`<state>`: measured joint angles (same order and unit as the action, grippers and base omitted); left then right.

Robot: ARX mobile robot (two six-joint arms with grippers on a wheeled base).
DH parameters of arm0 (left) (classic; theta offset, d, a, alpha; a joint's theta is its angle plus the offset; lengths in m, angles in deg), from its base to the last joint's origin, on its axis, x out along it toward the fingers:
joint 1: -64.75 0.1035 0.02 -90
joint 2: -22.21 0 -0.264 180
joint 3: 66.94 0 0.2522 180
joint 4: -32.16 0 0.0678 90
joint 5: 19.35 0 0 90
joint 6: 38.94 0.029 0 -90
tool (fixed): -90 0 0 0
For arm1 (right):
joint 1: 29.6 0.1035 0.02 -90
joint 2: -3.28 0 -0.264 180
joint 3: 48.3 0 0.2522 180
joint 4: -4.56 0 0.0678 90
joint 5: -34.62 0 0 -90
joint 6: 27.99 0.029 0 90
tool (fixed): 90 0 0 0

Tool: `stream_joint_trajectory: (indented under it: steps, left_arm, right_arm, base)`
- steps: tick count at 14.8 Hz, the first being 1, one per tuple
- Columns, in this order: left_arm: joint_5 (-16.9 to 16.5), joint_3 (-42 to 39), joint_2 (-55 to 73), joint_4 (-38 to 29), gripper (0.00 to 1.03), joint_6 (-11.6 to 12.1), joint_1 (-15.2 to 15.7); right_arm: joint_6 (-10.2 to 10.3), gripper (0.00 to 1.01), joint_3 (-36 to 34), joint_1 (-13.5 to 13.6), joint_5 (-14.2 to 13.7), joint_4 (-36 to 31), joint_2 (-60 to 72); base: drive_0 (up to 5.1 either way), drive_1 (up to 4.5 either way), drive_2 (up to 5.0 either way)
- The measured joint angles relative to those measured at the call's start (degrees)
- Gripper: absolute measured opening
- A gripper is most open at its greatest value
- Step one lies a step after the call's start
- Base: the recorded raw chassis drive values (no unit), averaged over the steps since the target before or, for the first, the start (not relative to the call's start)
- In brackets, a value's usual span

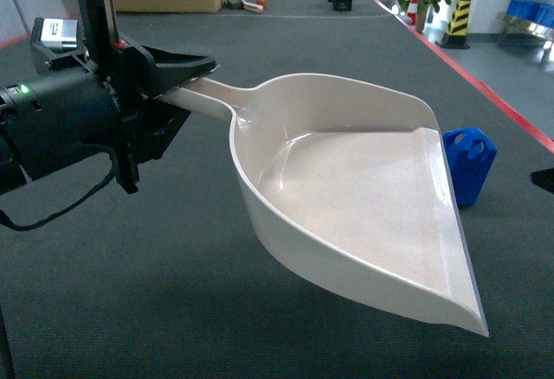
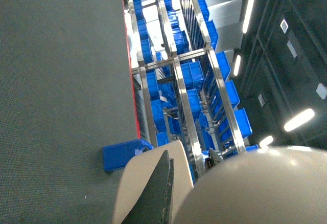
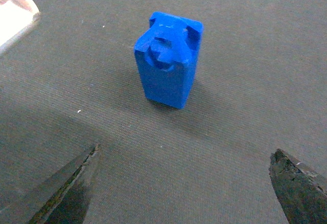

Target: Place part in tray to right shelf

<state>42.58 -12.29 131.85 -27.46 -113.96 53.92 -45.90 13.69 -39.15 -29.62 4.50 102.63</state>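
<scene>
We are holding the tray (image 1: pixel 346 197) up off the grey table top (image 1: pixel 173 292), with our left gripper (image 1: pixel 186 72) clamped on its long handle at about ten o'clock in the head view and the wide lip pointing toward five o'clock. The part (image 3: pixel 168 60) is standing upright on the table top, just beside the tray's right edge at about three o'clock in the head view, not touching it as far as we can tell.

Our right gripper (image 3: pixel 184 183) is hanging above and short of the part, its jaws spread wide and holding nothing; the part is sitting toward twelve o'clock between the two fingertips (image 3: pixel 71 183) in the right wrist view.

We are judging several risks. The part is tall and narrow, so if one jaw is touching before the other, it may topple or skid on the table top. Its tapered top may slip out of a high pinch, so a lower grip on the body looks safer. The raised tray is close by, so our reaching arm may bump its rim. The tray is also tilting slightly, so a dropped part may slide off the lip.

In the left wrist view, a steel shelf (image 2: pixel 179 81) loaded with blue crates (image 2: pixel 196 75) is showing well beyond.
</scene>
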Motion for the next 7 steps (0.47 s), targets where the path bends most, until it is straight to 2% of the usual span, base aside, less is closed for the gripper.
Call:
stream_joint_trajectory:
  steps: [2, 3, 4, 6, 7]
  left_arm:
    - [0.0, 0.0, 0.0, 0.0, 0.15, 0.0, 0.0]
    - [0.0, 0.0, 0.0, 0.0, 0.15, 0.0, 0.0]
    - [0.0, 0.0, 0.0, 0.0, 0.15, 0.0, 0.0]
    - [0.0, 0.0, 0.0, 0.0, 0.15, 0.0, 0.0]
    - [0.0, 0.0, 0.0, 0.0, 0.15, 0.0, 0.0]
  right_arm:
    - [-3.0, 0.98, 5.6, 2.5, 1.0, 2.7, 6.3]
    - [-3.7, 0.98, 7.7, 3.3, 1.4, 3.6, 8.6]
    - [-4.8, 0.98, 11.1, 4.6, 0.5, 4.5, 12.1]
    - [-4.8, 0.98, 15.7, 5.5, -2.2, 4.4, 15.8]
    - [-4.6, 0.98, 17.6, 5.6, -2.3, 4.6, 17.2]
  base:
    - [0.0, 0.00, 0.0]
    - [0.0, 0.00, 0.0]
    - [0.0, 0.00, 0.0]
    - [0.0, 0.00, 0.0]
    - [0.0, 0.00, 0.0]
